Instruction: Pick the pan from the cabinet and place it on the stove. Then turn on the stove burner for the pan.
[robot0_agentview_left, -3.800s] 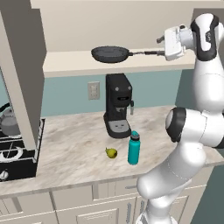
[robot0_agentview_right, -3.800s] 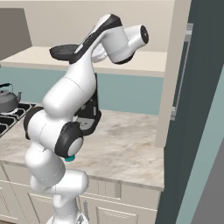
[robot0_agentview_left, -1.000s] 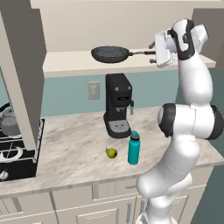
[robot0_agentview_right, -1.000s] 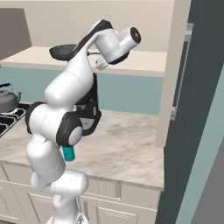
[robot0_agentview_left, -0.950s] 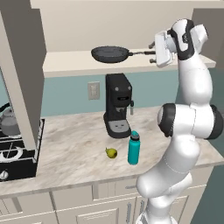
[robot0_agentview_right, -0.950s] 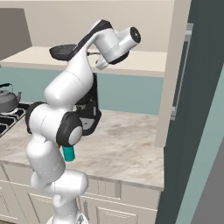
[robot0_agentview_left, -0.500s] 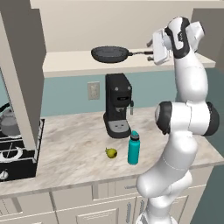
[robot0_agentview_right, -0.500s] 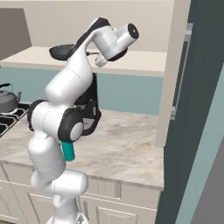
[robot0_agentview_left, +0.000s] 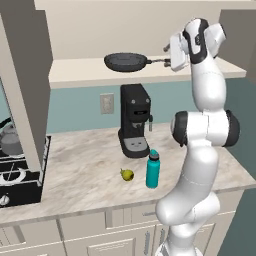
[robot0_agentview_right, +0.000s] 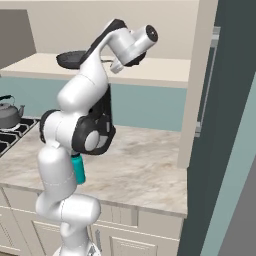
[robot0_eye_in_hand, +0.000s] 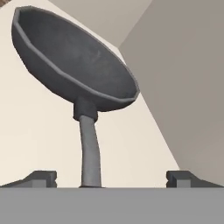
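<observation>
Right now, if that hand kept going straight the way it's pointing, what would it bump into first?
Most likely the pan: its handle runs straight out between the open fingers of the hand, so the hand would slide along it to the bowl. How far that is stays unclear.

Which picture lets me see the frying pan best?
The hand view: the pan is big there, bowl and handle plain. The left base view shows it small on the cabinet shelf; in the right base view the arm hides most of it.
</observation>
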